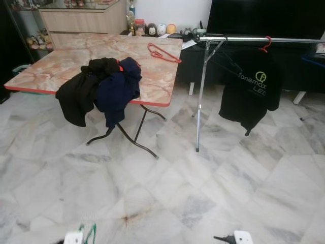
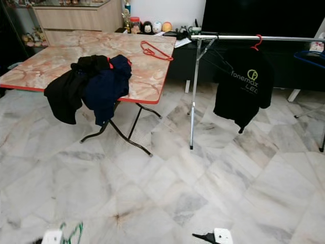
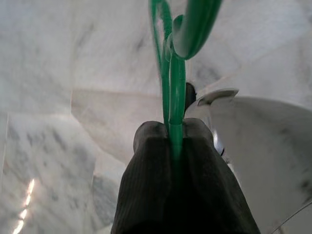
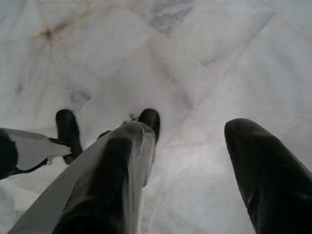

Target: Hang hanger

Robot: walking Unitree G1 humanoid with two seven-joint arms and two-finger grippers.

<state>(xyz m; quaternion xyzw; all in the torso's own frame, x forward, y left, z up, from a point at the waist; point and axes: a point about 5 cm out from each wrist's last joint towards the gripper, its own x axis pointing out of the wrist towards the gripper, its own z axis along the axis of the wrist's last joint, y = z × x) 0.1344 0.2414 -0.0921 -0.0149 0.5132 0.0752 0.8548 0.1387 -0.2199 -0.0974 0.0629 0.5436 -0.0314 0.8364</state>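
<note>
My left gripper point(image 3: 173, 127) is shut on the thin stem of a green hanger point(image 3: 171, 73), held low over the floor. The same green hanger point(image 1: 90, 233) peeks in at the bottom left of the head view. My right gripper point(image 4: 187, 134) hangs low at the bottom right, open, with only floor between its fingers. Ahead on the right runs a silver clothes rail point(image 1: 254, 38). A black T-shirt point(image 1: 250, 89) hangs from it on a red hanger point(image 1: 266, 43). Another red hanger point(image 1: 163, 53) lies on the marble-pattern table point(image 1: 45, 71).
Black and navy clothes point(image 1: 101, 86) are heaped over the table's front edge. The rail's upright leg point(image 1: 201, 101) stands between table and shirt. A dark TV unit point(image 1: 264, 15) and a wooden cabinet point(image 1: 81, 20) line the back wall. Marble floor point(image 1: 167, 193) stretches before me.
</note>
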